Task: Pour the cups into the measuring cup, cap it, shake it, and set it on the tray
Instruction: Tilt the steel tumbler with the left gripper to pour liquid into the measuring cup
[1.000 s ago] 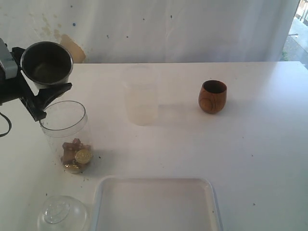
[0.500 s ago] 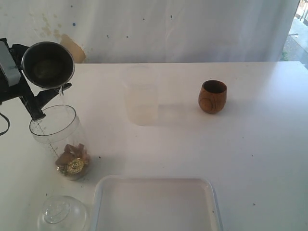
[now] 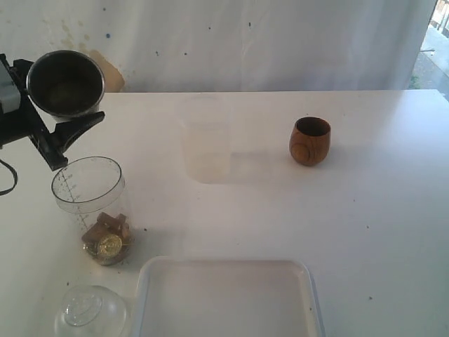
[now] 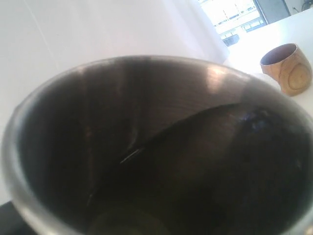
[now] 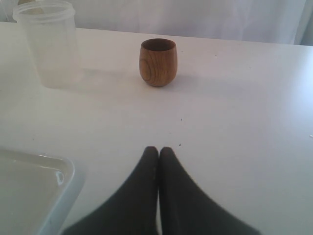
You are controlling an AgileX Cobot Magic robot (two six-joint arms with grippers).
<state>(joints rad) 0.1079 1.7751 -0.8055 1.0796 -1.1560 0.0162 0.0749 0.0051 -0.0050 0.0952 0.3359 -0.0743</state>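
My left gripper (image 3: 64, 121) is shut on the steel tumbler (image 3: 66, 83), held tilted in the air at the far left, its mouth facing the exterior camera. The tumbler's dark inside (image 4: 156, 147) fills the left wrist view and hides the fingers. Just below it the clear measuring cup (image 3: 90, 207) stands upright and uncapped, with brown and gold pieces at its bottom. The brown wooden cup (image 3: 310, 140) (image 5: 157, 62) (image 4: 288, 66) stands alone at the right. The white tray (image 3: 228, 298) (image 5: 29, 191) lies at the front. My right gripper (image 5: 159, 149) is shut and empty, low over the table, facing the wooden cup.
A frosted translucent cup (image 3: 205, 140) (image 5: 48, 44) stands in the middle of the table. A clear domed lid (image 3: 91, 312) lies left of the tray, in front of the measuring cup. A white curtain hangs behind the table.
The measuring cup, leaning half a second ago, now stands upright and a little further forward. The tumbler has shifted slightly up and to the left. The right gripper has not moved.
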